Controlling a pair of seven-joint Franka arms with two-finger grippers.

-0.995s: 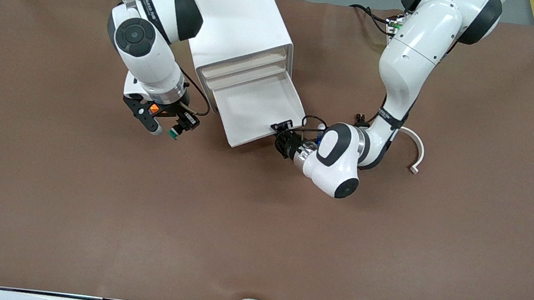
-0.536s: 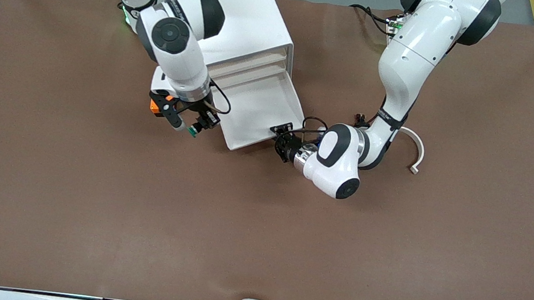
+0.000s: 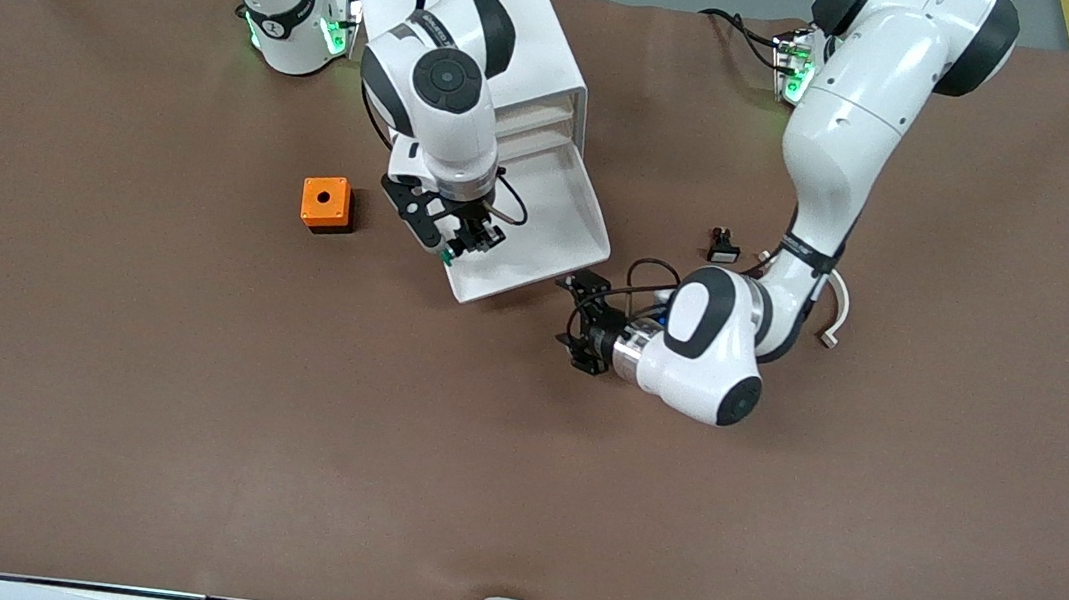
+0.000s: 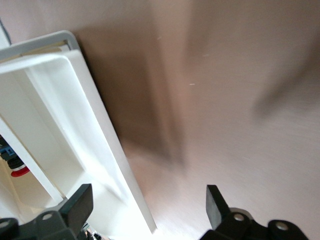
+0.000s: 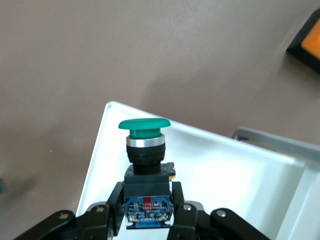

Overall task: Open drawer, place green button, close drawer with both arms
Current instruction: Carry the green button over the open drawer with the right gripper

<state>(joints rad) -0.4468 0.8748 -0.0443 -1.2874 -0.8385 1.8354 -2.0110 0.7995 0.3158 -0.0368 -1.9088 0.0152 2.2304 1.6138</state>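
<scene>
The drawer [image 3: 545, 211] stands pulled out of the white cabinet [image 3: 484, 33], a red button inside behind the divider. My right gripper [image 3: 457, 237] hangs over the drawer's front corner at the right arm's end, shut on the green button [image 3: 446, 254]. In the right wrist view the button [image 5: 145, 145] stands upright, green cap up, with the fingers [image 5: 116, 200] clamped on its black body over the drawer's floor [image 5: 225, 170]. My left gripper [image 3: 582, 324] is open over the table just off the drawer's front edge. In the left wrist view, the drawer's rim [image 4: 107, 150] runs between the gripper's spread fingers [image 4: 216, 202].
An orange box with a hole [image 3: 325, 204] sits on the table toward the right arm's end, beside the drawer. A small black part [image 3: 724, 246] and a white curved piece [image 3: 837, 304] lie near the left arm's forearm.
My right arm carried the button from over the orange box to over the drawer's corner. My left gripper opened, let go of the drawer's front and drew away from it.
</scene>
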